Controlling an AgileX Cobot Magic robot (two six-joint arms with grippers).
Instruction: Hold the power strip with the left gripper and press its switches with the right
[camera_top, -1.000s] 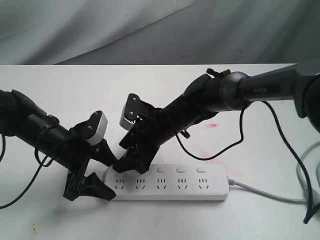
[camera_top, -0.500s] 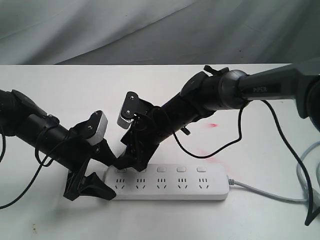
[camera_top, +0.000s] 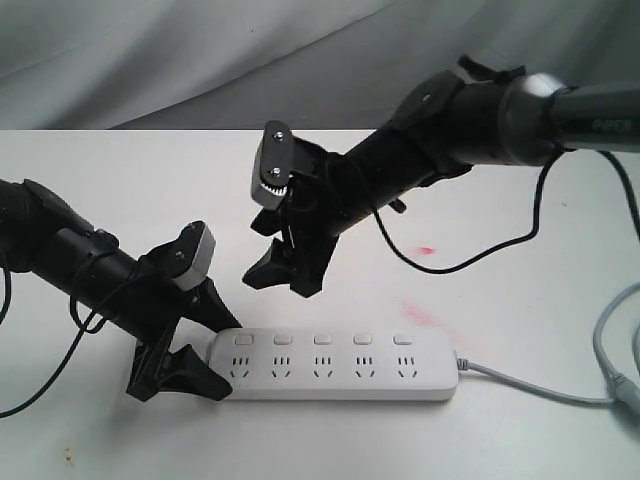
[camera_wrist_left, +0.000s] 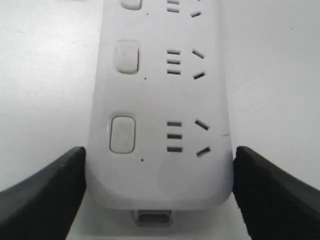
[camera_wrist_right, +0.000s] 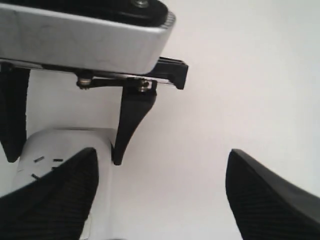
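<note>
Left gripper (camera_top: 215, 352): clamped on the power strip (camera_top: 335, 368) end. Right gripper (camera_top: 278, 284): jaws apart, hovering at its 11 o'clock. You risk straddling the switches (camera_top: 322, 339), pressing none.

power strip (camera_top: 335, 365): white, lying flat (one end between black fingers (camera_top: 185, 372)) | switches (camera_top: 322, 339): five, one row

Here's the power strip (camera_top: 335, 365) lying flat on the table (camera_top: 500, 200), running left to right across the front. Its cord (camera_top: 540, 390) trails off the right end, and the switches (camera_top: 322, 339) line the back edge, one behind each socket group (camera_top: 322, 368). At the strip's left end sits the left gripper (camera_top: 215, 352), one finger (camera_wrist_left: 45, 190) against the back edge and the other against the front, while the right gripper (camera_top: 280, 283) hangs behind and above the strip's left half, clear of it.
</note>
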